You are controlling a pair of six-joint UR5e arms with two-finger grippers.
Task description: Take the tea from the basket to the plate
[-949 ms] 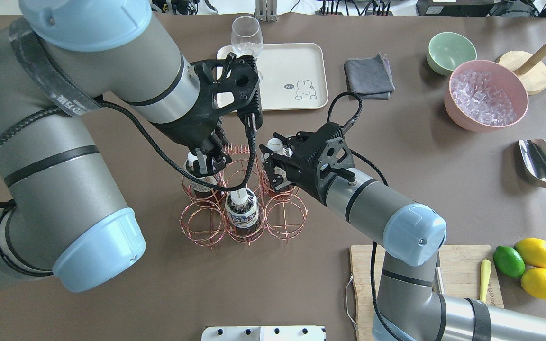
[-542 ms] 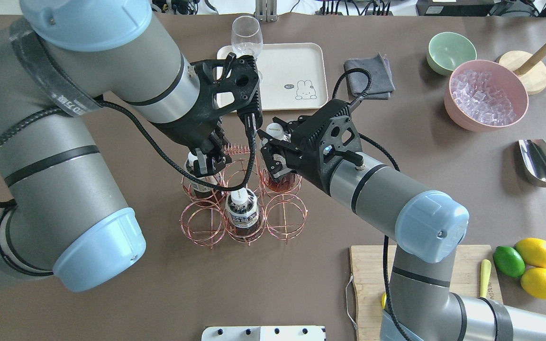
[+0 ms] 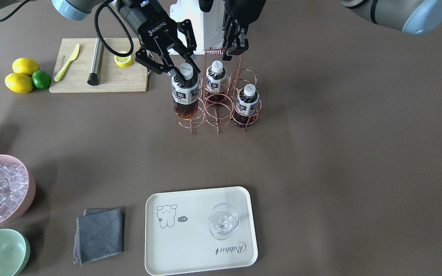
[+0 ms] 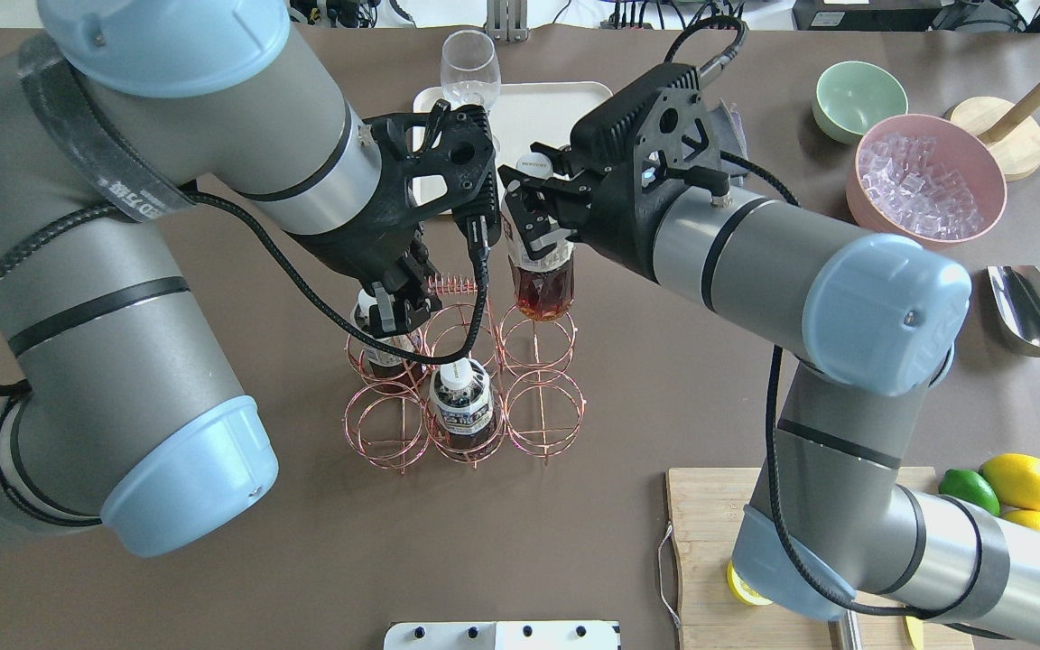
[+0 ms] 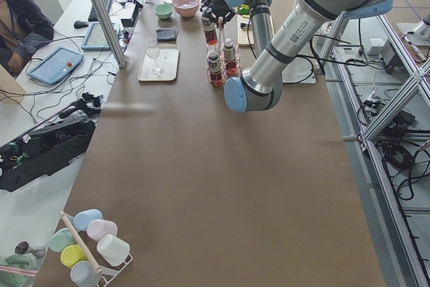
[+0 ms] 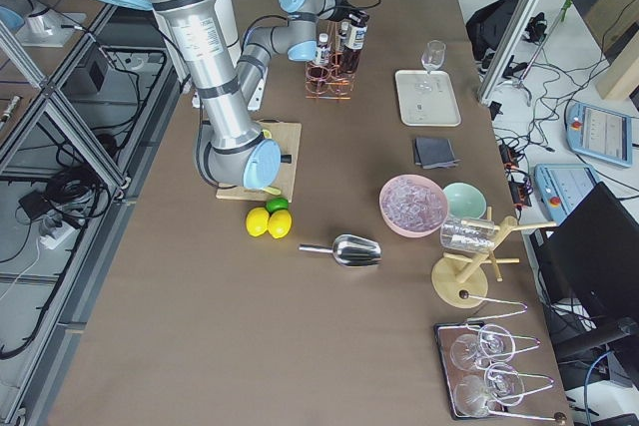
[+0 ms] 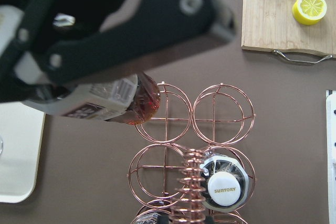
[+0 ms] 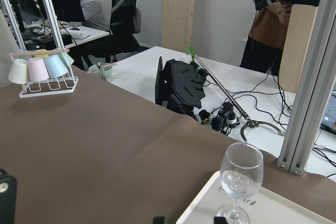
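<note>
Overhead exterior, right fingers (image 4: 523, 227): closed on the top of the tea (image 4: 540, 271), just under its white cap. So the right gripper (image 4: 538, 226) has it clamped for real.
Left fingers (image 4: 394, 316): pinched tight on the coiled top of the handle (image 4: 450, 287). The left gripper (image 3: 233, 48) is touching nothing else.
Why the left hangs on: my guess is it pins the basket (image 4: 466, 397) to the table so the wire rack doesn't ride up or tip as the bottle comes out.
Where the tea is: up in the air over the far-row corner ring on the robot's right, higher than its neighbours. In the left wrist view it leans a little, with its base near that ring's rim. It looks free of the wire to me, but I can't swear to it.
Other bottles (image 3: 216, 80): two alike, both seated in their rings.
Plate (image 3: 190, 237): well apart from the basket, across the table. A wine glass (image 3: 224, 221) stands on one end and the bear end is bare.
What's left: I'd say carry it over and set it on the bare end, minding the glass.
</note>
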